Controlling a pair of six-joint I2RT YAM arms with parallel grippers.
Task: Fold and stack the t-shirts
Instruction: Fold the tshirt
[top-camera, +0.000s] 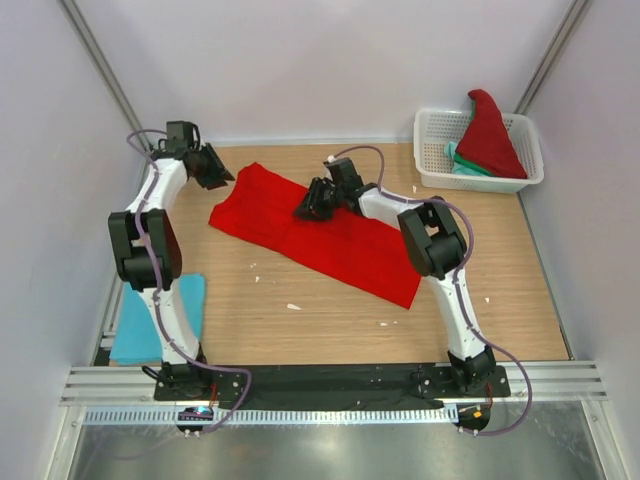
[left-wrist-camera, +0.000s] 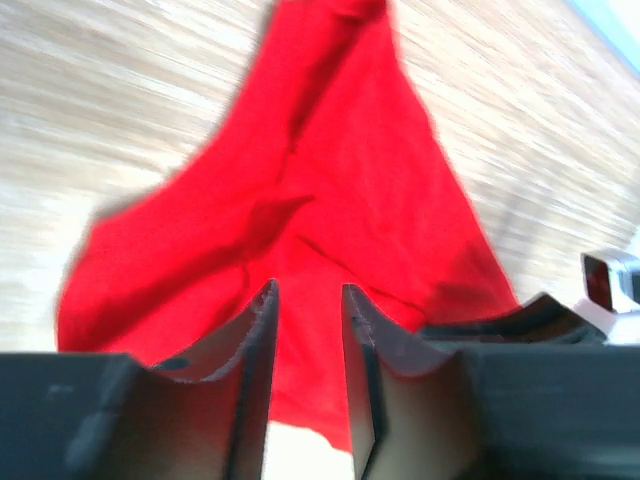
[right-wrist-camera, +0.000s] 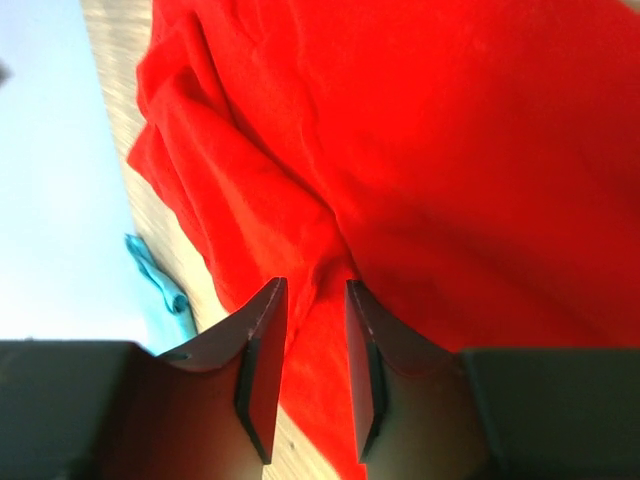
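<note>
A bright red t-shirt (top-camera: 330, 240) lies spread slantwise across the middle of the wooden table. My left gripper (top-camera: 222, 178) hovers at the shirt's far left corner. In the left wrist view its jaws (left-wrist-camera: 307, 290) stand slightly apart and empty, with the red cloth (left-wrist-camera: 330, 180) below and ahead. My right gripper (top-camera: 303, 212) is over the shirt's upper middle. In the right wrist view its jaws (right-wrist-camera: 315, 285) stand slightly apart above a wrinkle in the red cloth (right-wrist-camera: 450, 150). A light blue t-shirt (top-camera: 188, 300) lies at the near left, partly hidden by the left arm.
A white lattice basket (top-camera: 430, 125) stands at the far right corner, holding another red t-shirt (top-camera: 488, 135) and a teal-green one (top-camera: 465, 165). Walls close in on the table at the left, right and back. A few small white specks lie on the wood.
</note>
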